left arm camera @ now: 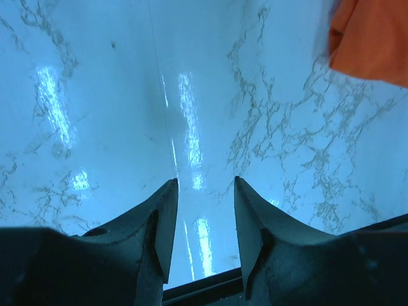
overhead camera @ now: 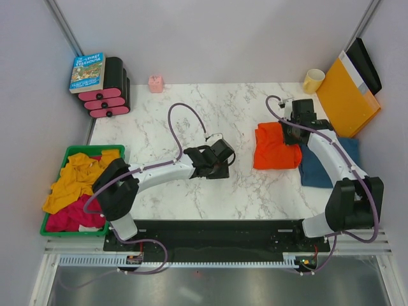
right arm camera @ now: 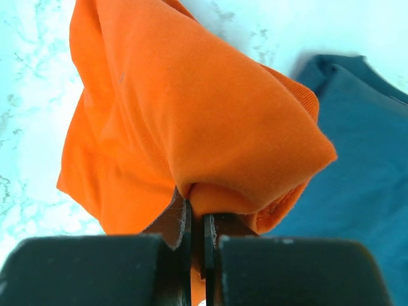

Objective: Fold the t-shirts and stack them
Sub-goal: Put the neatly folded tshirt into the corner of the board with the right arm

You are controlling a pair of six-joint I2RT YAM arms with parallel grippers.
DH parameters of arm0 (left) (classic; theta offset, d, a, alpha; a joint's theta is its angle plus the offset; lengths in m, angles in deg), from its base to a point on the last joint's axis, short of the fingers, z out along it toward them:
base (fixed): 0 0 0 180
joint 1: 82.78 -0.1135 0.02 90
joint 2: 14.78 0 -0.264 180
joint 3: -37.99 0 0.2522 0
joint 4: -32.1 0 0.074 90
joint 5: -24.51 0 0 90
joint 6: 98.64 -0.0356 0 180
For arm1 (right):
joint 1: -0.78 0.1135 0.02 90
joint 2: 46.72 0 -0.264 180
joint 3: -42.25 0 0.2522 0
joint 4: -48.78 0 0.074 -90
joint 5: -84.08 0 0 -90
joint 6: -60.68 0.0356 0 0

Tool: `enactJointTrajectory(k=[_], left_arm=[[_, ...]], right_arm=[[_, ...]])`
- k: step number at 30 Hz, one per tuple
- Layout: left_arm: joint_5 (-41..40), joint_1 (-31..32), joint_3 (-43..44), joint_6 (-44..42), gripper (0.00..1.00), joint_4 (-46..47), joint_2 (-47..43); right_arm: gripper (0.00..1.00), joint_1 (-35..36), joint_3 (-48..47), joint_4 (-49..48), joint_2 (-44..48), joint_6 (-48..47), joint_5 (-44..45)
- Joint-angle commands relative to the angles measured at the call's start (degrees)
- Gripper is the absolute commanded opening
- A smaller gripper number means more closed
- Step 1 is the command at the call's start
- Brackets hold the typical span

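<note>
pale walls close in a white marble-veined table [overhead camera: 191,115]. at your far left a green crate [overhead camera: 52,232] of yellow and red cloth hangs off the table's edge, with a book [overhead camera: 87,71] behind it. left of centre, your left gripper [left arm camera: 205,185] hovers over bare marble, jaws partly apart with nothing between them. further right, the orange t-shirt [overhead camera: 274,150] lies bunched in a rough block, about as wide as deep, so you get no clear long axis. your right gripper [right arm camera: 196,217] is pinched tight on a fold at its far right edge. the blue t-shirt [overhead camera: 319,169] lies flat against its right side, partly under the arm. a mug [overhead camera: 313,80] and an envelope [overhead camera: 347,95] stand at the far right.
</note>
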Motion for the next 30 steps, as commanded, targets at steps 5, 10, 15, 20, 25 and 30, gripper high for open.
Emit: enactJointTrajectory(k=[5,10,15,20,25,30], left_arm=[[-3.07,3.22,-5.24,3.08,0.47,-0.38,-3.88],[-2.72,4.71,-5.33,3.78,0.47,-0.29,-2.39],[-2.28,5.51,-4.1,3.17,0.47,-0.03,-0.81],[-1.66,5.86,-2.96,2.37,0.47,0.15,0.33],[-0.61,6.21,-2.96,2.11,0.46,0.76,1.04],[-0.08,6.74,-3.66,2.2,0.46,1.02,1.57]], right_arm=[[0.0,-2.09,-4.84,5.34,9.16,-5.71,7.79],[0.0,-5.51,-5.29,6.66,11.88,-9.05,9.99],[0.0,-10.53,-4.5,7.01,12.33,-12.48,9.03],[0.0,-15.18,-3.71,6.66,11.45,-14.77,7.53],[0.0,-19.05,-2.47,5.08,9.61,-17.49,7.09],[0.0,-22.74,-0.37,2.28,6.98,-18.9,6.83]])
